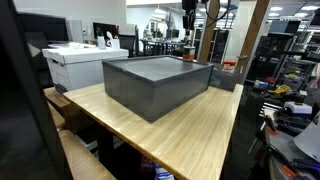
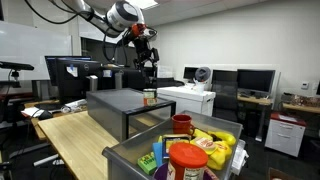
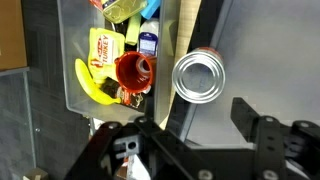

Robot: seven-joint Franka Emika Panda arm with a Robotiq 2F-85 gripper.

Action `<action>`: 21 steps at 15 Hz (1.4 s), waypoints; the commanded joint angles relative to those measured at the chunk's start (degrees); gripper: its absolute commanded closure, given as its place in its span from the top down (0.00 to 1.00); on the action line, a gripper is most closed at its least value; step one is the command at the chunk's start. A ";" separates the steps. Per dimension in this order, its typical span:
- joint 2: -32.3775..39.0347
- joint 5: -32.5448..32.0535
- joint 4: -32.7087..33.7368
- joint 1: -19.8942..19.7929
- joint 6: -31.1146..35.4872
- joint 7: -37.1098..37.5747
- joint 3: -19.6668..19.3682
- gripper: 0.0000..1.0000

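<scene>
A round silver tin can (image 3: 200,77) stands upright on the flat surface of a dark grey box (image 3: 260,60). In the wrist view it lies just ahead of my gripper (image 3: 195,115), which is open and empty, with nothing between the fingers. In an exterior view my gripper (image 2: 150,55) hangs well above the can (image 2: 150,96) at the far end of the grey box (image 2: 120,102). It also shows high at the back in an exterior view (image 1: 190,18), above the grey box (image 1: 155,85).
A clear bin (image 2: 130,155) of groceries stands beside the grey box: red cup (image 3: 133,70), banana (image 3: 90,85), yellow packet (image 3: 100,45), red-lidded jar (image 2: 187,160). Both rest on a wooden table (image 1: 200,130). A white storage box (image 1: 85,60) stands nearby. Monitors and desks surround the table.
</scene>
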 commanded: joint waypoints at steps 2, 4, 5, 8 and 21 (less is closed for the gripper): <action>3.18 0.61 3.71 0.19 -0.06 -4.16 -0.84 0.54; 3.31 -0.27 3.65 0.49 0.24 -2.45 -1.13 0.54; 3.27 -0.58 3.56 0.60 0.15 -1.70 -1.27 0.95; 2.83 -1.64 2.58 0.88 0.66 -0.15 -1.65 1.00; 3.09 -2.29 -0.72 0.77 3.88 5.57 -3.65 1.00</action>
